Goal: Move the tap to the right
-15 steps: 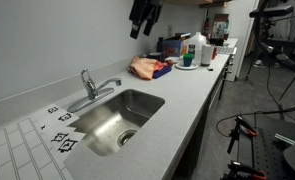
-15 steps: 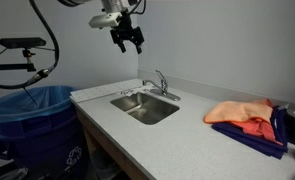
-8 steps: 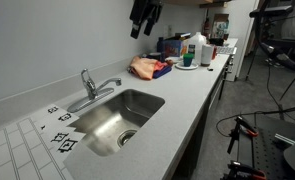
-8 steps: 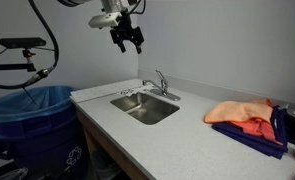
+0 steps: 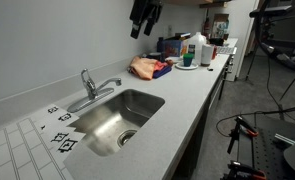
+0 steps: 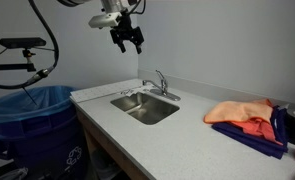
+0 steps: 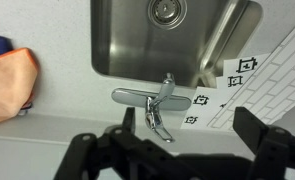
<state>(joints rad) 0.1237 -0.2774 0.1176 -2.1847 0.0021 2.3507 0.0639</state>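
Starting at the left of an exterior view: a blue bin (image 6: 32,120) beside the counter (image 6: 192,142), then the gripper (image 6: 128,46) hanging high in the air, well above the sink (image 6: 145,108). Claw spread wide, holding nothing. Behind the sink, near the wall, the tap (image 6: 158,84), with the spout reaching out toward the sink and the short lever upright. Further right, an orange cloth (image 6: 242,112) lying on the counter, well apart from the tap.

Looking down in the wrist view: the cloth at the left edge, the tap in the middle, just below the sink in the picture, and black square markers (image 7: 242,72) on the counter at the right. Two dark fingers (image 7: 83,160) near the bottom corners, far from each other, not touching the tap.

At the far right end of the counter in an exterior view, some bottles (image 5: 192,48), too small to tell more.
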